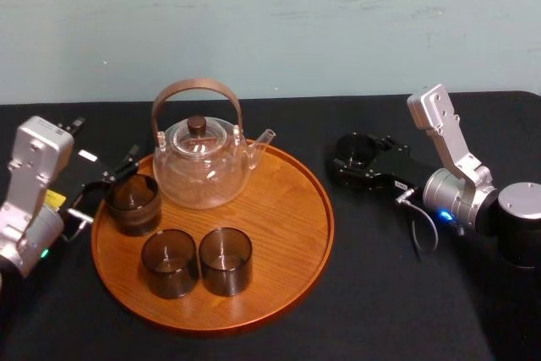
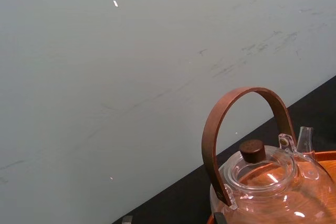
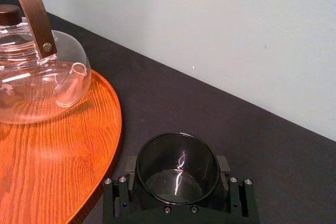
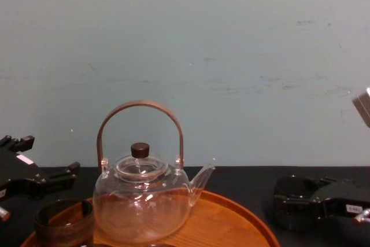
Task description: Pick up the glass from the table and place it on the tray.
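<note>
A dark smoked glass (image 1: 355, 150) stands on the black table to the right of the tray (image 1: 283, 234). My right gripper (image 1: 352, 163) is shut on it, one finger on each side. In the right wrist view the glass (image 3: 177, 169) sits upright between the grey pads (image 3: 223, 163), a short way off the tray's rim (image 3: 113, 145). My left gripper (image 1: 106, 188) hangs open by the tray's left edge, just above and beside another dark glass (image 1: 133, 203) that stands on the tray.
A clear glass teapot (image 1: 203, 166) with a brown hoop handle stands at the back of the tray. Two more dark glasses (image 1: 169, 262) (image 1: 226, 259) stand at its front. A pale wall closes the table's far side.
</note>
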